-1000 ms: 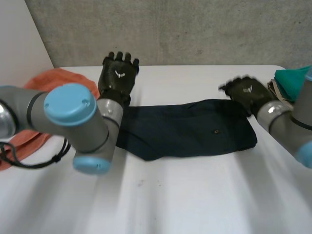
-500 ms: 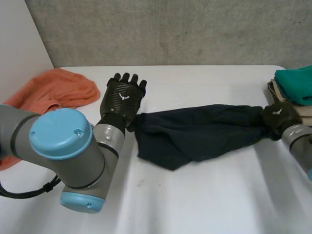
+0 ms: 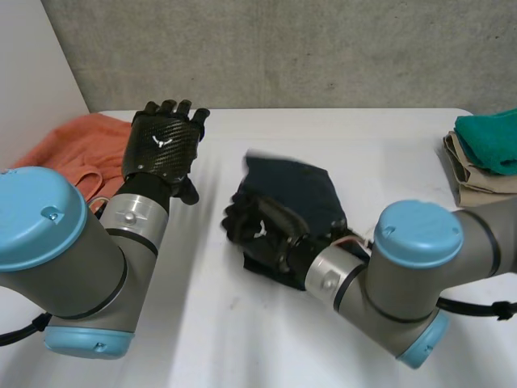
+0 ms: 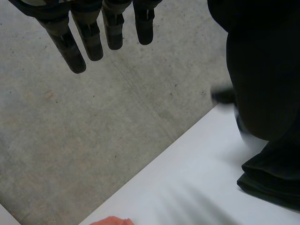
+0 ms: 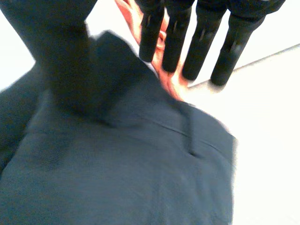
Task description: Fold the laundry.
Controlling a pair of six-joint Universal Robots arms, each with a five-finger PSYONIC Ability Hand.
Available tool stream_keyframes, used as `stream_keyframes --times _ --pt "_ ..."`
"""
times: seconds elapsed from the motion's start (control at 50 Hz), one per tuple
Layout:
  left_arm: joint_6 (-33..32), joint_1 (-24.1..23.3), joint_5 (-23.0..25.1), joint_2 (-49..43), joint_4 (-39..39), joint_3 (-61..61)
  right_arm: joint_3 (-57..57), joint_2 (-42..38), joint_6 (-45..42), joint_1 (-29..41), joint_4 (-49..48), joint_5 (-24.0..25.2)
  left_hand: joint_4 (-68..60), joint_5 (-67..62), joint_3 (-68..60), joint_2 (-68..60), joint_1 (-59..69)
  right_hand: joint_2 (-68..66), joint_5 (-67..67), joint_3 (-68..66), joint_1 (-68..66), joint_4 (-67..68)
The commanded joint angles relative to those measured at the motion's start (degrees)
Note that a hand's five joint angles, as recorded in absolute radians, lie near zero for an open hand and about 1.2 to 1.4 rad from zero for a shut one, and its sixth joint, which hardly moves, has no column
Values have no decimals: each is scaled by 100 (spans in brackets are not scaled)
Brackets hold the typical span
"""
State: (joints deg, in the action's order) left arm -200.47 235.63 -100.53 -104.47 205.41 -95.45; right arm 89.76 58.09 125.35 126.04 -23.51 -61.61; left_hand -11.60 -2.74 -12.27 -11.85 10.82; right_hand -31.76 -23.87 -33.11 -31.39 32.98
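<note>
Navy garment (image 3: 299,194) lies bunched approx. mid-table, doubled over on itself, on white table (image 3: 363,137). Pocket slit visible on its upper layer in rt wrist view.

Rt hand (image 3: 257,229): rests on near-left part of garment, palm down. Fingers (image 5: 201,42) straight and spread in wrist view, tips past the cloth edge, not curled round it; hand open, cloth under palm.

Lt hand (image 3: 161,149): raised clear of table, left of garment and apart from it, no contact. Fingers (image 4: 89,37) straight, nothing held.

Garment hangs/lies beside lt hand in lt wrist view, not touching.

Surroundings: orange cloth (image 3: 77,145) heaped at table's left edge, behind lt hand. Teal folded cloth (image 3: 489,137) stacked on beige folded cloth (image 3: 472,186) at far right. Concrete wall (image 3: 283,48) behind table.
</note>
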Motion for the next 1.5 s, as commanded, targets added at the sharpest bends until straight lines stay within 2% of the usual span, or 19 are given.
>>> stream_keyframes --times 0.02,0.06,0.1,0.22,0.28,0.3,0.36,0.44,0.56,0.64,0.78,0.9,1.02,1.08,1.2,1.32,1.4,1.44,1.5 --pt "8 0 16 -47 16 175 217 174 505 -140 4 70 160 274 227 185 -82 2176 2387 2311 2139 -2298" --pt "16 -53 16 -99 17 395 279 535 1093 -333 4 70 160 274 227 185 -82 2176 2387 2311 2139 -2298" --pt "51 -131 33 -230 8 684 375 1194 2401 -685 22 52 160 274 227 185 -82 2176 2387 2311 2139 -2298" --pt "104 -597 51 -855 -150 1545 429 1951 5494 -1492 83 44 160 274 227 185 -82 2176 2387 2311 2139 -2298" --pt "122 -764 69 -1285 -448 2099 359 2109 5895 -1941 364 61 160 274 227 185 -82 2176 2387 2311 2139 -2298" --pt "139 -799 69 -1416 -536 2257 271 2162 5887 -2256 678 61 160 274 227 185 -82 2176 2387 2311 2139 -2298" --pt "323 -993 77 -1926 -949 2872 16 2032 5852 -2522 1146 79 160 274 227 185 -82 2176 2387 2311 2139 -2298" --pt "736 -1072 60 -2498 -1608 3497 -712 1286 5650 -2523 1892 114 160 274 227 185 -82 2176 2387 2311 2139 -2298" --pt "1045 -1090 7 -3000 -2356 3841 -2144 -155 4545 -2436 3219 324 139 253 206 163 -61 2176 2387 2311 2139 -2298" --pt "1045 -1090 -115 -3131 -2645 3850 -2603 -789 4068 -2198 3519 536 139 253 205 163 -61 2176 2387 2311 2139 -2298" --pt "1001 -1046 -257 -3333 -3270 3832 -2946 -1510 3866 -2005 3547 562 105 219 172 130 -27 2176 2387 2311 2139 -2298" --pt "913 -967 -265 -3474 -3490 3753 -3026 -1722 3339 -2004 3520 431 122 236 189 146 -44 2176 2387 2311 2139 -2298" --pt "763 -853 -239 -3501 -3508 3683 -2885 -1696 2216 -1987 3546 -157 122 236 189 146 -44 2176 2387 2311 2139 -2298" --pt "781 -896 -187 -3475 -3491 3656 -2736 -1652 1863 -1978 3555 -255 138 253 205 163 -61 2176 2387 2311 2139 -2298" --pt "799 -914 -90 -2877 -3245 3595 -2394 -1223 1984 -1969 3407 -282 160 274 227 185 -82 2176 2387 2311 2139 -2298" --pt "746 -844 454 -2078 -2726 3515 -1629 -282 2204 -1951 2449 -448 160 274 227 185 -82 2176 2387 2311 2139 -2298" --pt "781 -615 1377 -1506 -2743 3480 -551 586 2239 -1943 1572 -650 139 253 205 163 -61 2176 2387 2311 2139 -2298" --pt "869 -466 2236 -1129 -2953 3402 84 1063 2248 -1943 1201 -624 -79 36 -12 -54 156 2176 2387 2311 2139 -2298" --pt "1000 -405 2746 -909 -3138 3349 987 1510 2248 -1925 675 -598 -97 17 -30 -72 175 2176 2387 2311 2139 -2298"
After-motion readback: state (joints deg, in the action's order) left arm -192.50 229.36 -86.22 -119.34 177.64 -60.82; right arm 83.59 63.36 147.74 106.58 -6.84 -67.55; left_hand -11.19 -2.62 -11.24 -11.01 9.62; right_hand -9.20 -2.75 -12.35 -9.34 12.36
